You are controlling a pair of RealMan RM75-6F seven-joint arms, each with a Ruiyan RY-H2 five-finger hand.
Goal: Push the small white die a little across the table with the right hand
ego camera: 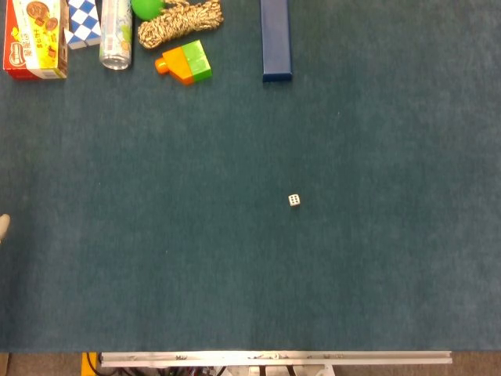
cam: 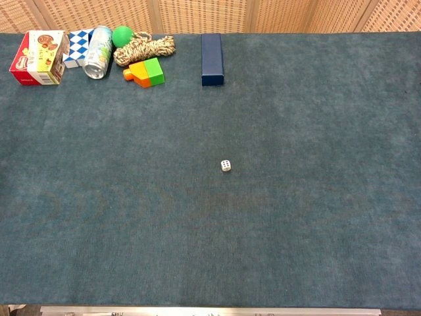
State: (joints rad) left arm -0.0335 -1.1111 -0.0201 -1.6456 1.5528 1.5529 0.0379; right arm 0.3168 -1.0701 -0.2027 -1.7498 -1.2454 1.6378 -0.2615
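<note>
Right hand absent from both views; spread or curled, cannot tell. Left hand (ego camera: 2, 227) only a pale sliver at 9 o'clock, state unclear. Small white die (ego camera: 293, 200) alone mid-tabletop (ego camera: 235, 274). For the push: come in low, meet one face squarely, nudge gently without tipping. Blue box (ego camera: 275, 39) well beyond, toward 12 o'clock.

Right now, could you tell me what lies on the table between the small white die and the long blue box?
Nothing: only bare blue cloth separates the die from the blue box. The chest view shows this, and the head view agrees.
</note>
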